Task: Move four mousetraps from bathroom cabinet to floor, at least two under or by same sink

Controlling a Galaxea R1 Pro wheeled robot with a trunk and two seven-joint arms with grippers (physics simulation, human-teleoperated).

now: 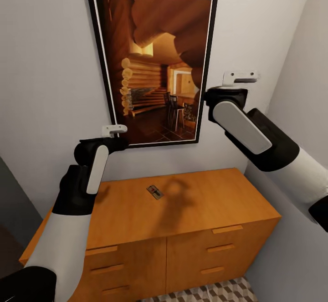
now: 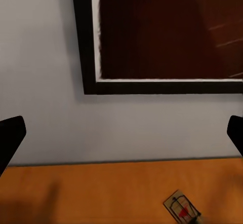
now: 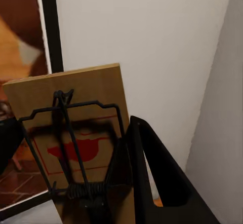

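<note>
Right gripper (image 3: 114, 183) clamped on a mousetrap (image 3: 76, 133), raised well above cabinet (image 1: 218, 202). Left gripper (image 2: 121, 133) apart; second trap (image 1: 155, 191) near cabinet top's centre.

- No lettering, brand, number or sign reads anywhere here.
- The mousetrap (image 3: 76, 148) pinched in the right gripper (image 3: 121, 183) carries a red printed blotch inside a thin red outline, with no words on it.
- The mousetrap on the cabinet (image 2: 183, 209), below the framed picture (image 1: 152, 63), shows a red mark too small to read.
</note>
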